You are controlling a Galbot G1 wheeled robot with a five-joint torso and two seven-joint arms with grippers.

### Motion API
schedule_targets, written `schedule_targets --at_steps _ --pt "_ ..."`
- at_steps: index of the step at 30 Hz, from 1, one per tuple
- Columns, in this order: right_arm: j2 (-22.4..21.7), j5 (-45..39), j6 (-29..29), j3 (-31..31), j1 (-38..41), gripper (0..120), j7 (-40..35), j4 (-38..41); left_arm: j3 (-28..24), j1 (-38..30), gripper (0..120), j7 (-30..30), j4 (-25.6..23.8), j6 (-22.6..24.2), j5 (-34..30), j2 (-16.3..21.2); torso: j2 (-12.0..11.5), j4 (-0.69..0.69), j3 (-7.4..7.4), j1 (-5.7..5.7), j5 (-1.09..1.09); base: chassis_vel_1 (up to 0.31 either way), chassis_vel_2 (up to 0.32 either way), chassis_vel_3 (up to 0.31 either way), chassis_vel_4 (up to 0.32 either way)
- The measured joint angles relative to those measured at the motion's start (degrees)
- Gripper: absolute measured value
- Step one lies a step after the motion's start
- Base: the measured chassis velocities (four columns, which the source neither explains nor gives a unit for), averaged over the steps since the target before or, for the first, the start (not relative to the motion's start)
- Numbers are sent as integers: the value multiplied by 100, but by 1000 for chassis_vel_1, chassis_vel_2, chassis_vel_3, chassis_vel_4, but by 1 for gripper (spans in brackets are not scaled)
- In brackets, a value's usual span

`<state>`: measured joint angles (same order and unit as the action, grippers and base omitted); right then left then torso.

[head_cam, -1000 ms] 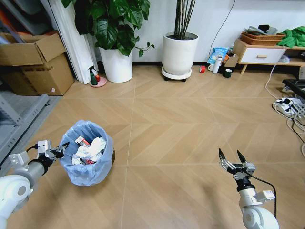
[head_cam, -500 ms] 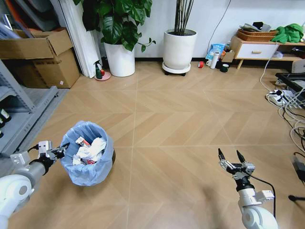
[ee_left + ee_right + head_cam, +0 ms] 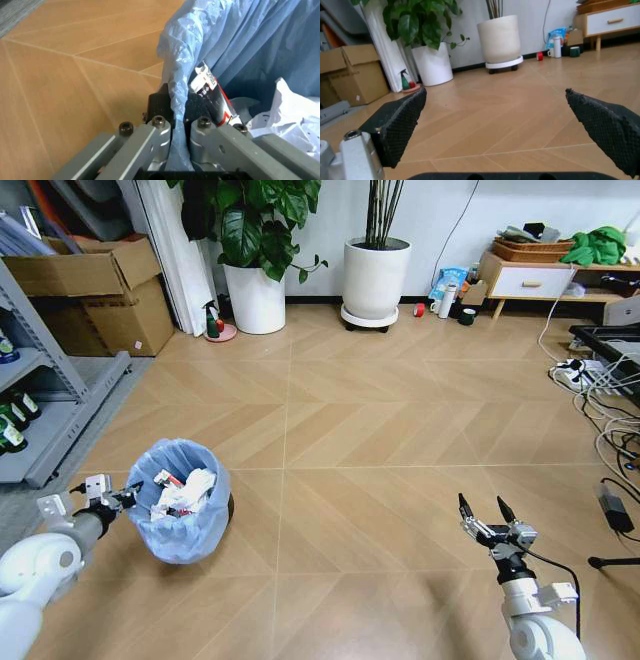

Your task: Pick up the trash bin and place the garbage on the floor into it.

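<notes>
At about eight o'clock, the left pincer (image 3: 128,496) clamps the rim of the trash bin (image 3: 183,515), full of garbage (image 3: 182,494), above the floor (image 3: 380,430), while at four o'clock the right pincer (image 3: 479,510) hangs open.

The trash bin (image 3: 183,502) hangs above the floor (image 3: 380,480) just right of the left gripper (image 3: 128,496), garbage (image 3: 185,493) inside it, right gripper (image 3: 487,513) well apart

Two white plant pots (image 3: 256,297) by wall; cardboard boxes (image 3: 100,298) left.
</notes>
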<state>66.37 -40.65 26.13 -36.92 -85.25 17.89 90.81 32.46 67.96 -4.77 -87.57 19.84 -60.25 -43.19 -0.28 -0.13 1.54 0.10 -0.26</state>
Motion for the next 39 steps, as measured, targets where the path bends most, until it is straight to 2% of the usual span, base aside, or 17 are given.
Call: schedule_targets --at_steps 4,5,8,13,18,22,23,24,26,28,30,31,34,37,39 --pt "-35 -1 20 -102 -109 100 16 31 -389 -413 0 14 520 -31 150 -61 0 0 -1 -1 -1 0 0 0 0" --pt "-35 -1 20 -102 -109 100 16 31 -389 -413 0 14 520 -31 150 -61 0 0 -1 -1 -1 0 0 0 0" --pt "-25 -1 44 -184 -181 100 39 63 -682 -688 0 48 1020 -90 391 -113 0 -1 -1 -1 -2 0 0 0 0" --pt "15 0 56 -205 -210 100 51 65 -795 -831 0 91 1273 -119 490 -182 1 0 -3 -2 5 0 0 0 0" --pt "44 2 62 -224 -219 100 53 65 -814 -846 0 98 1306 -119 529 -205 1 1 -3 -2 5 0 0 0 0" --pt "62 49 69 -253 -218 100 52 68 -772 -728 16 96 1141 -98 534 -172 0 -2 0 -1 -14 0 0 0 0" --pt "62 49 69 -253 -218 100 52 68 -772 -728 16 96 1141 -98 534 -172 0 -2 0 -1 -14 0 0 0 0" --pt "56 58 71 -261 -219 100 52 71 -739 -685 21 96 1057 -97 528 -144 0 -4 0 -1 -14 0 0 0 0" --pt "25 88 73 -278 -220 100 54 74 -623 -585 31 70 811 -99 519 -35 0 -3 -1 -2 3 0 0 0 0" --pt "11 99 73 -284 -220 100 57 77 -592 -556 34 52 735 -99 505 0 0 -3 -1 -1 2 0 0 0 0" --pt "-21 126 80 -293 -211 100 64 78 -506 -486 45 1 557 -90 470 78 0 -2 -1 -1 -5 0 0 0 0" --pt "-21 126 80 -293 -211 100 64 78 -506 -486 45 1 557 -90 470 78 0 -2 -1 -1 -5 0 0 0 0" --pt "-72 129 87 -285 -197 100 70 87 -363 -389 59 -150 262 -57 397 219 0 -1 -1 -1 0 0 0 0 0" --pt "-100 153 92 -281 -192 100 82 88 -301 -332 67 -246 115 -60 378 277 0 -1 -1 -1 -2 0 0 0 0" --pt "-120 166 103 -272 -179 100 84 87 -205 -266 76 -438 -65 -91 389 325 0 -1 -2 -1 0 0 0 0 0"
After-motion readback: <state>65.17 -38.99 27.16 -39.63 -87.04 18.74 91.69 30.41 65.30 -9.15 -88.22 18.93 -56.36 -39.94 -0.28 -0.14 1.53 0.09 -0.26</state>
